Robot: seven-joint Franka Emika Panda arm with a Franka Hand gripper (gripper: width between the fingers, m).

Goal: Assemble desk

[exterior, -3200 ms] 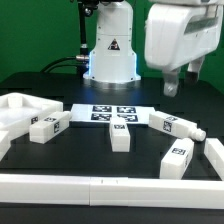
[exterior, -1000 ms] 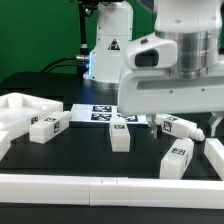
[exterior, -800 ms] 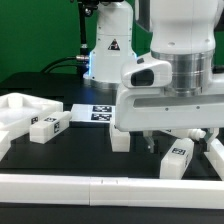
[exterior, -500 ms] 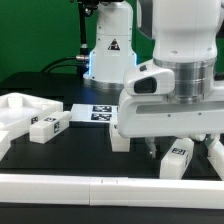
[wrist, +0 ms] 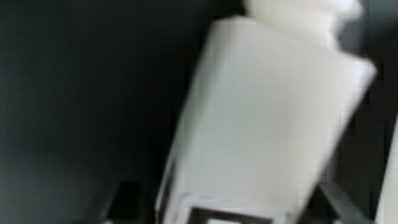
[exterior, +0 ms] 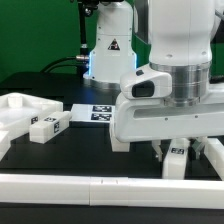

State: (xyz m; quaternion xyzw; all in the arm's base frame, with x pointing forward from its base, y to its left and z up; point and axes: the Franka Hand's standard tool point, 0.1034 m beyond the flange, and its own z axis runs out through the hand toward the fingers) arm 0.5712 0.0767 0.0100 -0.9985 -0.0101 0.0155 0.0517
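Observation:
The desk's large white panel (exterior: 18, 112) with its raised rim lies at the exterior view's left. A tagged white desk leg (exterior: 177, 160) lies near the front right. My gripper (exterior: 176, 152) has come down over it, one finger (exterior: 161, 150) on each side, closing on it. In the wrist view the leg (wrist: 267, 110) fills the space between the fingers of my gripper (wrist: 249, 205), blurred. A second leg (exterior: 48, 126) lies beside the panel. A third leg (exterior: 119, 141) is partly hidden behind my arm.
The marker board (exterior: 92, 112) lies flat behind the legs, half covered by my arm. A white rail (exterior: 90, 186) runs along the front edge and another piece (exterior: 213, 152) along the right. The robot pedestal (exterior: 108, 55) stands at the back.
My arm has swung over the front right leg and sunk lower. The fingers, wide apart earlier, are closing in toward the leg's sides.

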